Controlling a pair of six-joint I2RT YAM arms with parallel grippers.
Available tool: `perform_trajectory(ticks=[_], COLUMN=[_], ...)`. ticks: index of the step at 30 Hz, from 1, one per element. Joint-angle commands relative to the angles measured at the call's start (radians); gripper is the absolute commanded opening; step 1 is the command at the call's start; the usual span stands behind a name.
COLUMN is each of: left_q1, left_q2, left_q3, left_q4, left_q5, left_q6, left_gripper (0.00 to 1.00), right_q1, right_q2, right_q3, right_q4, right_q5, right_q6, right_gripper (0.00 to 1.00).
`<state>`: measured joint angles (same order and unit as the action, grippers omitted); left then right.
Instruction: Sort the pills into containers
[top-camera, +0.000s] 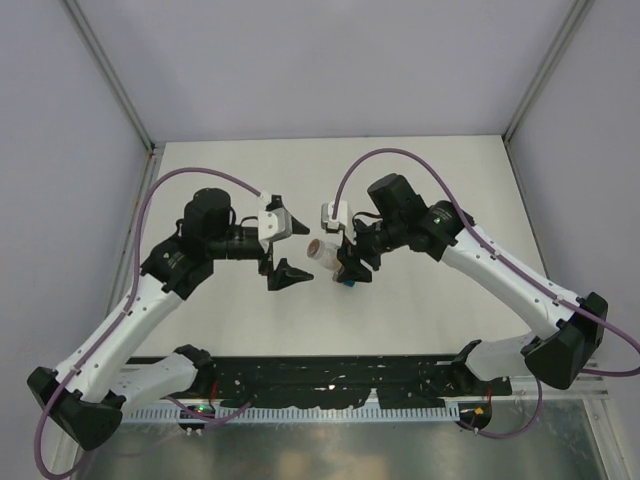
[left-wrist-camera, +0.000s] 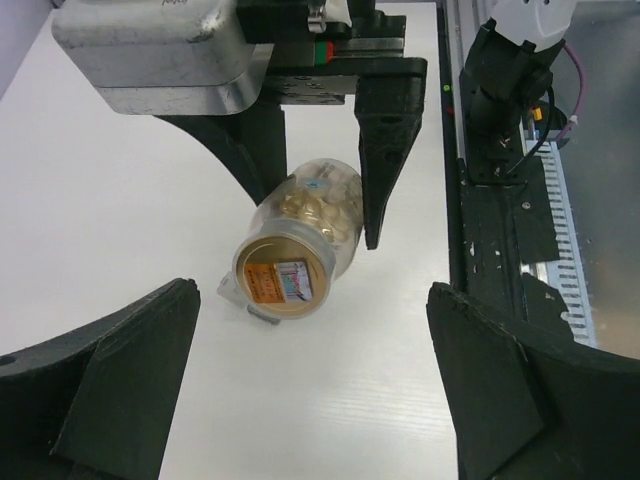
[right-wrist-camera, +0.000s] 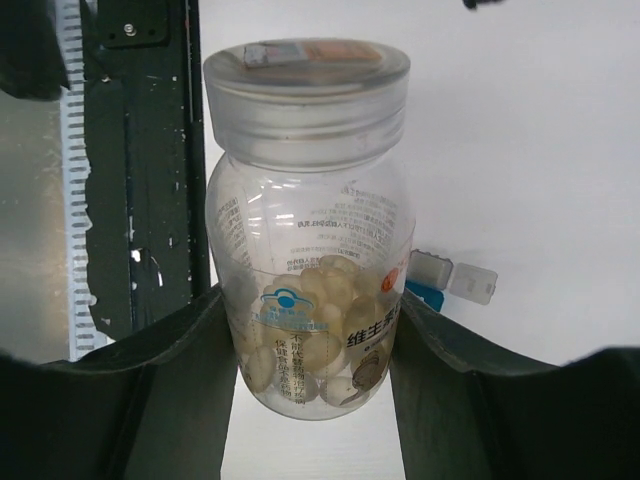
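Note:
My right gripper (right-wrist-camera: 312, 372) is shut on a clear pill bottle (right-wrist-camera: 308, 230) with a clear cap and an orange-brown label on top. It holds the bottle tilted above the table, with several pale pills (right-wrist-camera: 325, 320) inside. The bottle also shows in the top view (top-camera: 321, 250) and in the left wrist view (left-wrist-camera: 298, 250). The small grey box (right-wrist-camera: 431, 267) and teal-blue box (right-wrist-camera: 426, 294) sit side by side on the table below my right gripper, a clear flap (right-wrist-camera: 472, 283) beside them. My left gripper (left-wrist-camera: 312, 400) is open and empty, facing the bottle's cap from a short distance.
The white table (top-camera: 420, 180) is walled at the back and sides. A black slotted rail (top-camera: 340, 375) runs along the near edge by the arm bases. The teal-blue box (top-camera: 345, 282) lies under the right gripper.

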<state>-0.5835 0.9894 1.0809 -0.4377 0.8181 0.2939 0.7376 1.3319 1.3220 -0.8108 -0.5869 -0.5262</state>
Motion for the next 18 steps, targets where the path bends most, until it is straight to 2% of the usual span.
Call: perform_trajectory(ticks=[1, 4, 7, 15, 18], left_q1=[0.001, -0.003, -0.003, -0.007, -0.006], left_q2=[0.021, 0.046, 0.064, 0.092, 0.104], left_q3=[-0.006, -0.010, -0.006, -0.003, -0.004], left_q4=[0.065, 0.109, 0.134, 0.134, 0.158], left_q5=[0.079, 0.102, 0.125, 0.145, 0.141], left_q6=[0.123, 0.099, 0.067, 0.022, -0.039], left_gripper=[1.00, 0.98, 0.93, 0.68, 0.56], right_q1=[0.000, 0.000, 0.000, 0.000, 0.000], right_q2=[0.012, 0.015, 0.012, 0.007, 0.004], right_q3=[0.074, 0.072, 0.065, 0.059, 0.051], right_q4=[-0.039, -0.048, -0.048, -0.039, -0.008], right_q5=[-0.116, -0.129, -0.133, -0.119, -0.084], right_q6=[-0.043, -0.047, -0.052, -0.043, -0.021], right_gripper=[0.06, 0.06, 0.06, 0.06, 0.06])
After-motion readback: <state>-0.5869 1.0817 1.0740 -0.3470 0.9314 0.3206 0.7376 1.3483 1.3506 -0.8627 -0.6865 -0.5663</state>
